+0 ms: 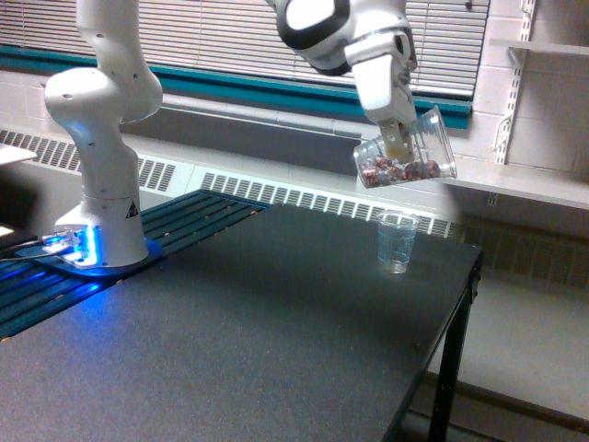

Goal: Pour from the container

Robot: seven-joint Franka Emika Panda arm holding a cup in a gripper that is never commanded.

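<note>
Exterior view is showing the container (408,150) hanging in the air, tipped well over on its side, with its flared rim pointing toward the exterior view's right and its base toward the left. Small reddish and pale pieces (398,170) are lying along its lower wall. My claw (398,140) is gripping the container from above, fingers closing on its wall near the middle, so the container is sitting directly under and around my fingertips. I am holding it clear of the table (230,341), with nothing beneath it touching it.

Below the container, and slightly to the exterior view's left of its rim, a slim clear cup (397,241) is standing upright on the dark table near the far edge. The container and the cup are staying apart, with open air between them.

My white arm (345,32) is reaching in from the top of the picture, and my base (99,175) is standing at the exterior view's left, glowing blue at its foot.
</note>
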